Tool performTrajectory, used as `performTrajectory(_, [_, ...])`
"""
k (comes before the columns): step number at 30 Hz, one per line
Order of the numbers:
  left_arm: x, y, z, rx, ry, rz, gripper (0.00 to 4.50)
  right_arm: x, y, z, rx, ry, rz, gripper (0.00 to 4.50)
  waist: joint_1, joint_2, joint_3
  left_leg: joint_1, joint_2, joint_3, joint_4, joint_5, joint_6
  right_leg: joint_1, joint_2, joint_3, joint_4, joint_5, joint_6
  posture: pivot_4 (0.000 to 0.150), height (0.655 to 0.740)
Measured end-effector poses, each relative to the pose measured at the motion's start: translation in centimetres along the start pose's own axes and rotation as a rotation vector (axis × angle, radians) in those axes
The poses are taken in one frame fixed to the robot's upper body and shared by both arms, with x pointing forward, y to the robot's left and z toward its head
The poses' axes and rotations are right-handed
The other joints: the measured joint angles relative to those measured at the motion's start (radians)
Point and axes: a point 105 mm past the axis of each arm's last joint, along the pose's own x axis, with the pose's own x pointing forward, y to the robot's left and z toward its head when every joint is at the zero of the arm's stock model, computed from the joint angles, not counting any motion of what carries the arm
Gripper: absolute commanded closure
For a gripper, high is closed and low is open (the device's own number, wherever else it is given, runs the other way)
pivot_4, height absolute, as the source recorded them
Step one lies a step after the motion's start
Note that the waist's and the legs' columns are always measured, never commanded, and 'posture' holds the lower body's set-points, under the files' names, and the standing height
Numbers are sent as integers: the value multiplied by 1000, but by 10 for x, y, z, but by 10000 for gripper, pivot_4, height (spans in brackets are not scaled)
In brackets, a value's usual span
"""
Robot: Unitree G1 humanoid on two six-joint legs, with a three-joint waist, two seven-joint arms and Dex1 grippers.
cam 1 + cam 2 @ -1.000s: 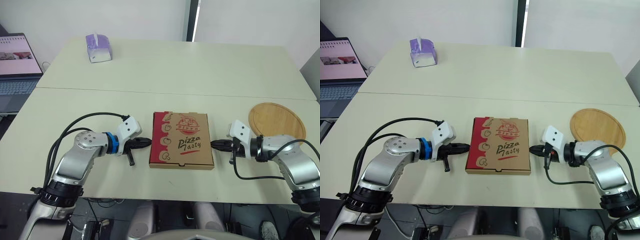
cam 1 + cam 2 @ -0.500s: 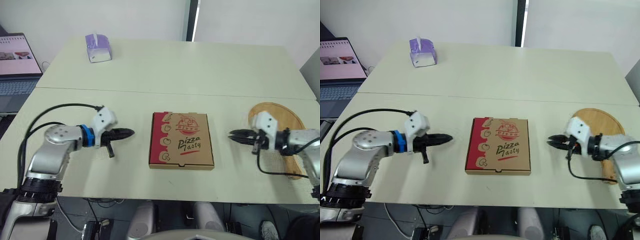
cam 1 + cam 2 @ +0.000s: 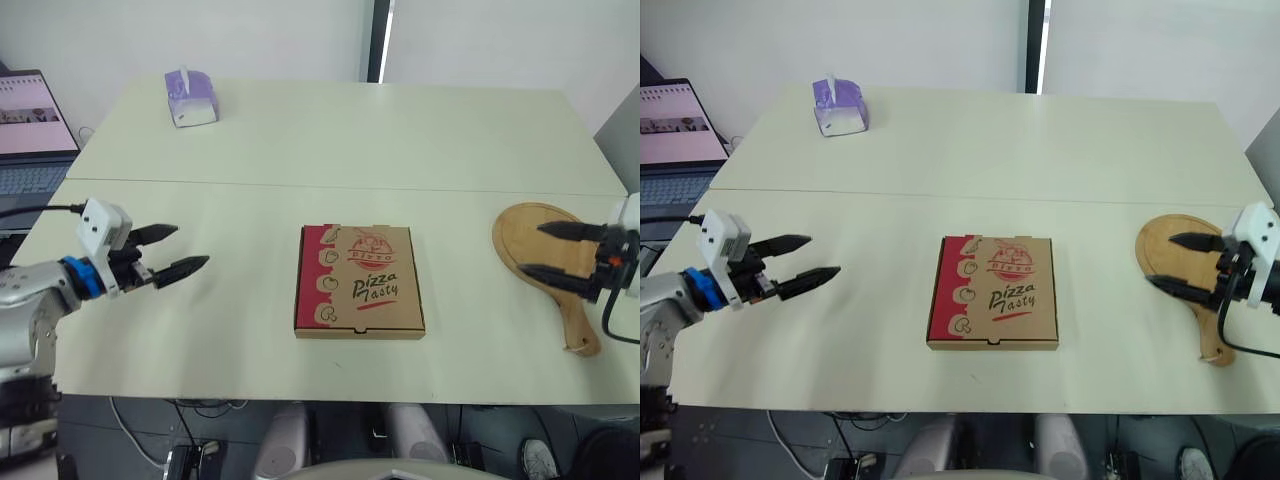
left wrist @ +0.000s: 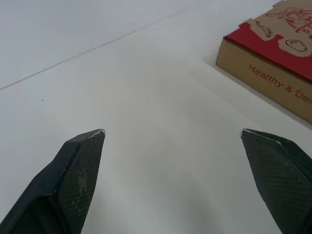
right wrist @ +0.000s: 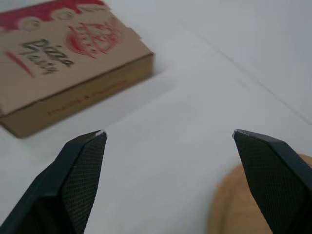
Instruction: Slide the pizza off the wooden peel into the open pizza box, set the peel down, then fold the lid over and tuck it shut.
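Pizza box [image 3: 360, 281] sits mid-bench, near side, lid closed and lying flat. Lid print reads "Pizza Tasty" in dark and red script. Above it is a round red logo with "Pizza" on it. A red band down the box's left edge carries vegetable line drawings. In the left wrist view the side wall reads "Healthy &", and the rest is cut off.

Wooden peel [image 3: 545, 262] lies flat on the bench [image 3: 300, 150], well right of the box, with its round blade on the far side and its handle pointing at the near edge.

My left gripper [image 3: 192, 245] is spread wide and holds nothing. It is well left of the box and points toward it.

My right gripper [image 3: 532, 248] is also spread wide and holds nothing. It lines up over the left part of the peel blade and points at the box. It doesn't touch the wood.

A purple tissue box [image 3: 190, 97] is at the far left of the bench. An open laptop [image 3: 30, 130] sits off the left edge, its screen text too small to read.
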Motion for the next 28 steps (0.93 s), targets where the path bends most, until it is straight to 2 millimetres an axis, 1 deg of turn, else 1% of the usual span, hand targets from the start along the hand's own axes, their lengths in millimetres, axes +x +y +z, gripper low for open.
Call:
performTrajectory(2, [-8, -20, -7, -19, 52, -68, 424, 4, 20, -7, 5, 38, 69, 0, 1, 0, 0, 0, 0, 0, 0, 0, 0, 0, 0, 0, -1, 0, 0, 1500, 7400])
performTrajectory(4, [-21, -35, -14, -45, 129, -118, 424, 1, 33, -17, 22, 92, 114, 0, 1, 0, 0, 0, 0, 0, 0, -1, 0, 1, 0, 0, -1, 0, 1, 1500, 7400])
performTrajectory(6, [-31, -41, -14, -59, 162, -135, 424, -6, 32, -18, 27, 116, 103, 0, 1, 1, 1, 1, 0, 1, 1, -1, 1, 1, 0, 0, -1, -2, 3, 1500, 7400])
performTrajectory(7, [-35, -40, -12, -57, 165, -130, 424, -13, 24, -18, 21, 140, 71, 0, 1, 1, 1, 1, 0, 1, 1, 0, 1, 2, 0, 0, -1, -4, 5, 1500, 7400])
performTrajectory(9, [-41, -28, -9, -50, 144, -67, 424, -38, -8, -18, 20, 203, -62, 0, 2, 3, 4, 5, -1, 3, 1, 0, 1, 5, 0, 1, -1, -4, 6, 1500, 7400])
performTrajectory(10, [-47, -17, -7, -50, 130, -11, 424, -60, -28, -19, 34, 236, -166, 0, 4, 4, 5, 6, -2, 4, 1, 0, 1, 5, 0, 1, -1, -6, 4, 1500, 7400])
performTrajectory(11, [-53, -5, -8, -57, 129, 40, 424, -80, -42, -21, 53, 262, -247, 0, 6, 4, 4, 7, -2, 3, 1, 0, 1, 6, 0, 1, 0, -7, 2, 1500, 7400])
performTrajectory(12, [-60, 7, -10, -57, 135, 87, 424, -97, -52, -23, 68, 276, -307, 0, 6, 4, 4, 8, 0, 3, 0, 0, 1, 6, 2, 1, 0, -7, 2, 1500, 7400])
performTrajectory(13, [-66, 16, -12, -59, 138, 125, 424, -108, -57, -25, 83, 277, -343, 0, 5, 3, 4, 8, 0, 3, -2, 0, 1, 6, 3, 1, 0, -7, 2, 1500, 7400])
performTrajectory(14, [-71, 26, -12, -60, 129, 160, 424, -115, -61, -29, 97, 273, -369, 0, 2, 2, 4, 9, 1, 3, -3, 0, 1, 6, 4, 1, 0, -6, 3, 1500, 7400])
performTrajectory(16, [-82, 47, -10, -56, 114, 240, 424, -129, -68, -37, 116, 279, -411, 0, -2, 1, 4, 8, 2, 5, -5, 0, 0, 4, 4, 1, 0, -5, -1, 1500, 7400])
performTrajectory(18, [-95, 68, -6, -57, 95, 326, 424, -141, -76, -43, 126, 276, -455, 0, -3, 2, 4, 9, 2, 7, -8, 0, 0, 3, 3, 2, 0, -4, -3, 1500, 7400])
performTrajectory(21, [-106, 90, -6, -53, 93, 427, 424, -150, -87, -41, 104, 239, -506, 0, -11, 2, 4, 11, 1, 10, -10, 0, 0, 2, 2, 3, 0, -3, -3, 1500, 7400])
performTrajectory(25, [-106, 101, -16, -66, 123, 468, 424, -152, -92, -43, 85, 232, -516, 0, -17, 2, 4, 10, 1, 9, -10, 0, 0, 2, 1, 3, 0, -3, -3, 1500, 7400])
performTrajectory(28, [-106, 105, -17, -52, 125, 478, 424, -151, -96, -41, 89, 218, -518, 0, -17, 2, 4, 10, 1, 9, -10, 0, 0, 1, 1, 3, 0, -3, -3, 1500, 7400])
